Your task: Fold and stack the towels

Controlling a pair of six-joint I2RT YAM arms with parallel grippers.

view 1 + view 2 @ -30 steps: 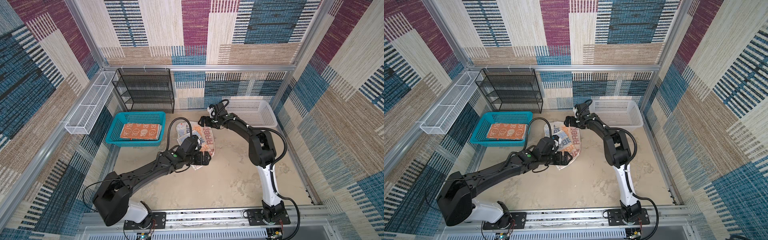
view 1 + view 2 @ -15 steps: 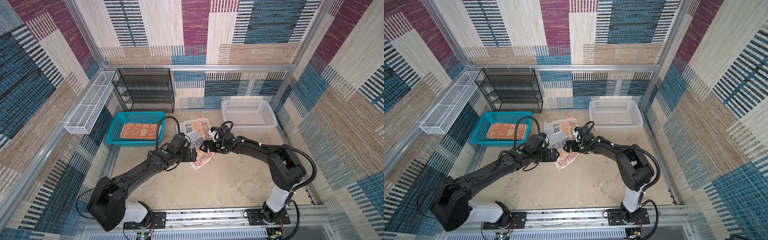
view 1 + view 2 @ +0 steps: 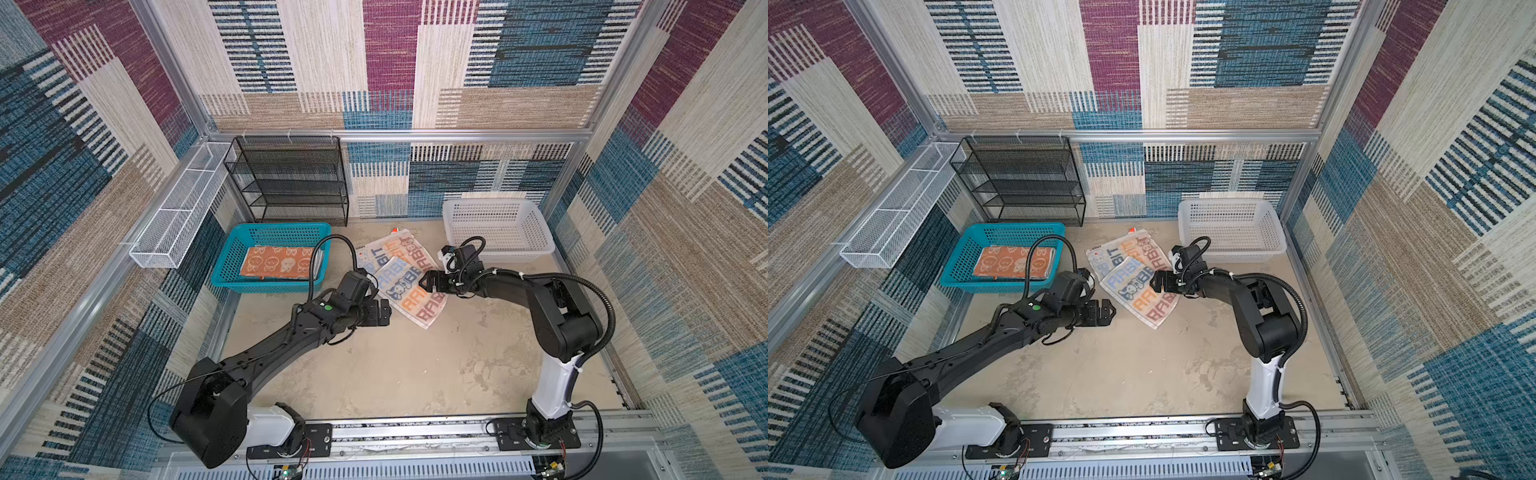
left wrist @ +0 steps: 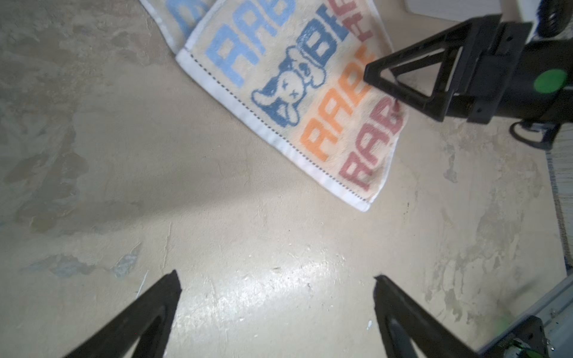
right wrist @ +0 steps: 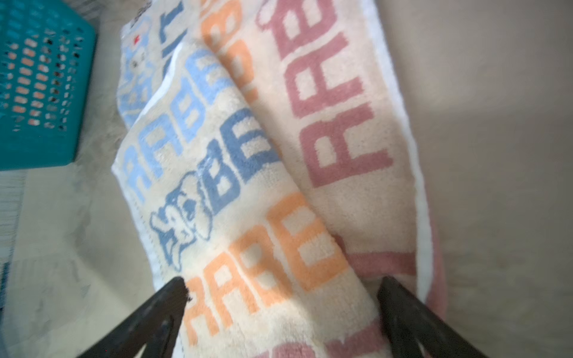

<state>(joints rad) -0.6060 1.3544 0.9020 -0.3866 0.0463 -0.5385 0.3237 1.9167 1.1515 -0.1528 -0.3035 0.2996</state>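
Towel lettered RABBIT (image 3: 419,309) lies half folded on the bench (image 3: 415,374), so I hang both jaws wide open and empty, left jaws over bare bench beside its near edge, right jaws over its opposite side, placed, I judge, for the next fold, while the orange towel (image 3: 276,262) lies folded in the blue basket (image 3: 224,270).

RABBIT towel (image 4: 288,80): terry cloth, looped pile, fuzzy, matt; white hem woven flat, dark stitch line.
Orange towel (image 3: 276,262): same soft cloth look.
Teal basket (image 3: 226,266), white basket (image 3: 536,239): perforated plastic, smooth, faint sheen.
Black rack (image 3: 291,178), white wire tray (image 3: 178,212): fine metal mesh, painted, matt.
Tabletop (image 3: 395,374): hard, beige, mottled, scuffed; dull gloss under light.
Walls (image 3: 395,62): coarse woven textile look.
Frame rail (image 3: 415,135): bare metal, satin.
Left gripper (image 4: 276,276) fingers (image 4: 145,313): black plastic, matt.
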